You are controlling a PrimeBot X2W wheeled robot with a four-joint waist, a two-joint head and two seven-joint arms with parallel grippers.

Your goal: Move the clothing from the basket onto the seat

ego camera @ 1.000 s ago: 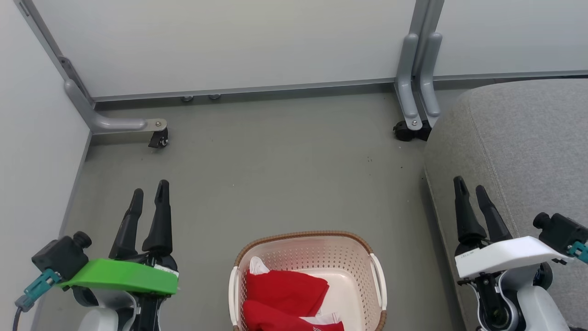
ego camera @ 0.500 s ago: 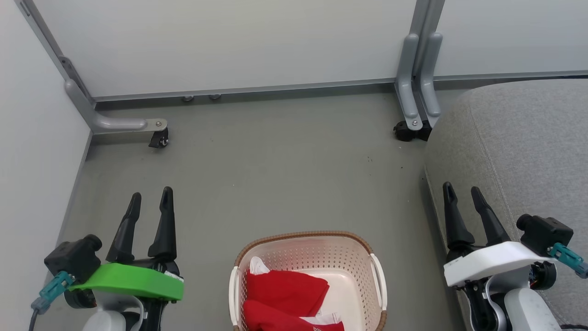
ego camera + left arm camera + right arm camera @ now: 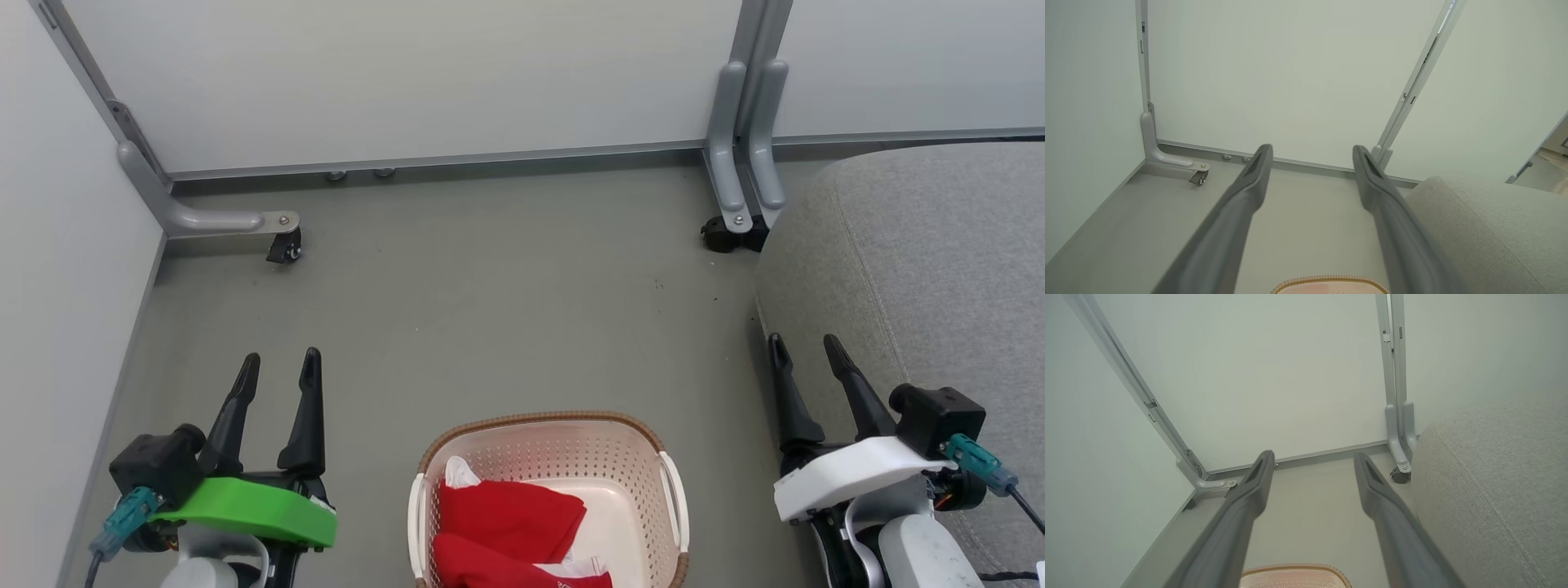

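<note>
Red clothing in the basket, 2 grippers empty.

The basket [image 3: 545,423] sits on the floor at near centre, handles facing left and right. Its near end is cut off, so its long axis is unclear. The clothing [image 3: 506,516] lies crumpled in its left half. The grey seat [image 3: 939,245] is at right. The left gripper [image 3: 280,358] and right gripper [image 3: 802,339] flank the basket, jaws wide, holding nothing, fingers pointing far.

between the left gripper [image 3: 280,357] and the right gripper [image 3: 802,340], both spread wide, the basket [image 3: 539,418] stands with its top open to a reach from above, the clothing [image 3: 506,514] exposed inside. ahead of both sets of fingers the floor [image 3: 490,286] runs open up to the back panel [image 3: 408,82]. the seat [image 3: 922,261] crowds the right gripper's outer side, just beside its fingers. a side panel [image 3: 57,286] stands near the left gripper's outer side, with its caster foot [image 3: 282,241] ahead.
</note>
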